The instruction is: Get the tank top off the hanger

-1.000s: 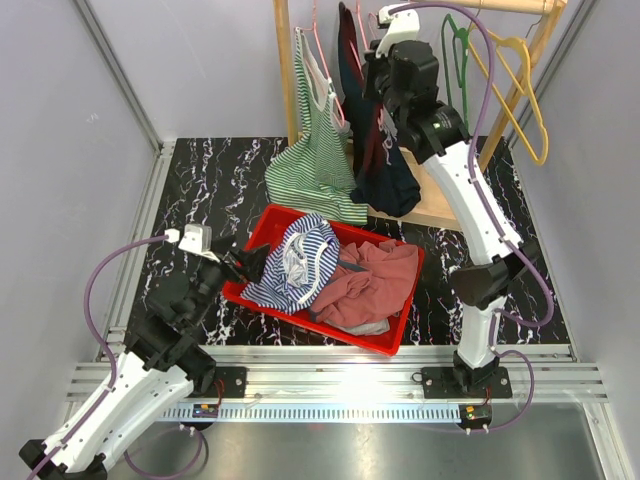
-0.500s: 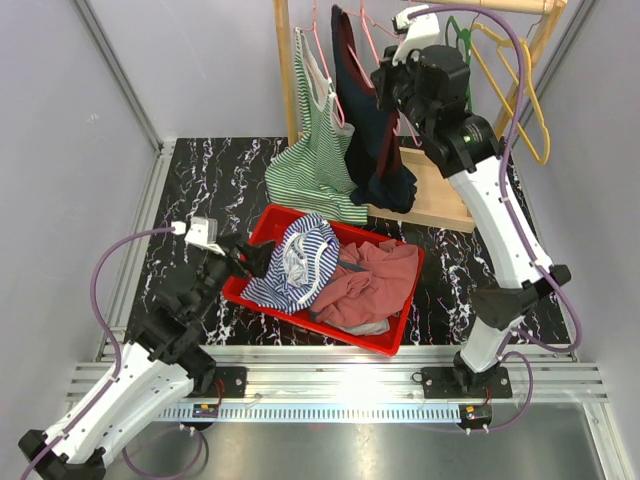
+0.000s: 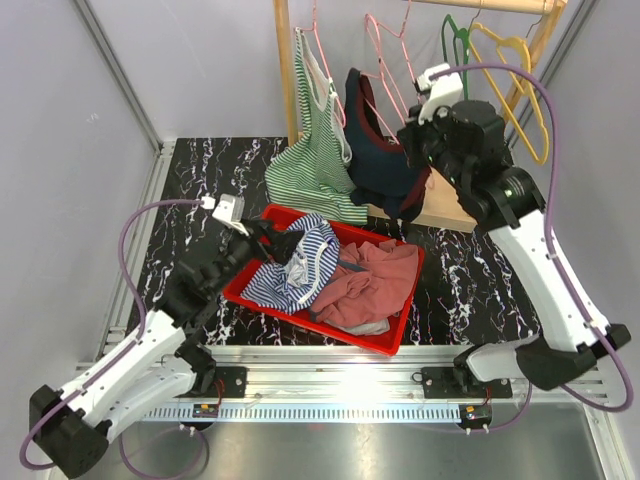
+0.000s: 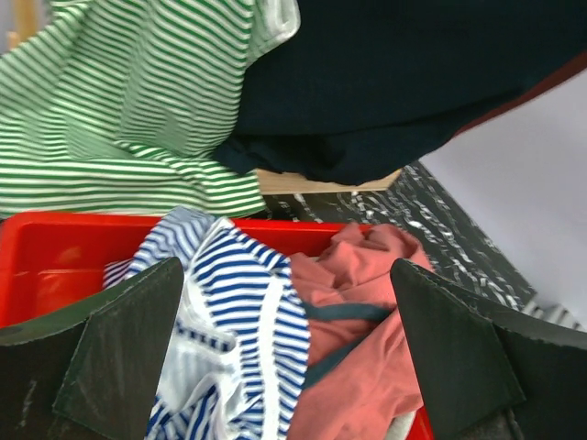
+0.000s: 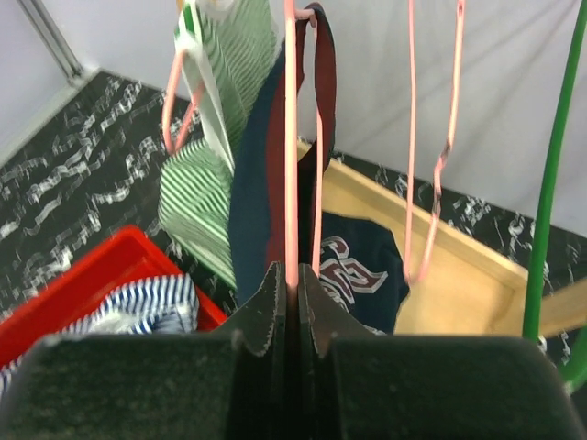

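The navy tank top point(image 3: 378, 160) with dark red trim hangs on a pink wire hanger point(image 5: 291, 137), lowered in front of the wooden rack. My right gripper point(image 5: 292, 289) is shut on that hanger's wire, seen from above at the gripper point(image 3: 418, 135) just right of the garment. In the left wrist view the navy tank top point(image 4: 413, 73) fills the upper right. My left gripper point(image 4: 286, 270) is open, and its fingers point(image 3: 262, 238) hover over the left end of the red bin point(image 3: 396, 340), holding nothing.
A green striped tank top point(image 3: 315, 150) hangs on another pink hanger by the wooden post point(image 3: 283, 60). The bin holds a blue striped garment point(image 3: 300, 265) and a salmon one point(image 3: 372, 285). Green point(image 3: 455, 40) and yellow point(image 3: 527, 95) hangers hang at the back right.
My right arm has swung down and to the right with the hanger, lowering the navy tank top. My left gripper has moved forward over the bin's left end.
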You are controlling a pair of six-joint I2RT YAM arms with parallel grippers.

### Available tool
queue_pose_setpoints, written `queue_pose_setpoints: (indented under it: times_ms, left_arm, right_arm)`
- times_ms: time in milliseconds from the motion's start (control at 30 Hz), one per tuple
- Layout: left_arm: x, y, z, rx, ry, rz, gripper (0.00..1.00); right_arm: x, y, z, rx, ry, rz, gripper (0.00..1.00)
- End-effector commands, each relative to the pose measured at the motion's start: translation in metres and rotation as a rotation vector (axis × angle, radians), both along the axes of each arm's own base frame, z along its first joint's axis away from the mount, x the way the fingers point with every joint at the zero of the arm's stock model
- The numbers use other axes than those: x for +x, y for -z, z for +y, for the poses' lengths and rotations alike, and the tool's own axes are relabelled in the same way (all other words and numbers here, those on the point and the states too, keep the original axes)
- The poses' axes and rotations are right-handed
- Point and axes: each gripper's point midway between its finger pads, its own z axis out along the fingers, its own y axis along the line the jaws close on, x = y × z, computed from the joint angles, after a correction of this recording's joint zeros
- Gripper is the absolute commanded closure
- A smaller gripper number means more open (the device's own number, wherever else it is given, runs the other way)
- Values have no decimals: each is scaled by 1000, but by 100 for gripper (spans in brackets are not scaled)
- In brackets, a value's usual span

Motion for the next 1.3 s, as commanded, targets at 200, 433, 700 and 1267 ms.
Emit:
queue_pose_setpoints:
  times_ms: [200, 433, 700, 1267]
  left_arm:
    - [23, -71, -49, -256, 135, -80, 6]
    - [52, -64, -90, -355, 226, 18, 16]
    - [68, -49, -134, -356, 318, 170, 17]
    - [97, 12, -151, -175, 187, 275, 35]
  right_arm:
    - [-76, 50, -40, -123, -151, 61, 100]
    - [-110, 87, -47, -175, -281, 112, 100]
    - [-116, 93, -34, -155, -365, 114, 100]
    - [-113, 90, -33, -135, -373, 118, 100]
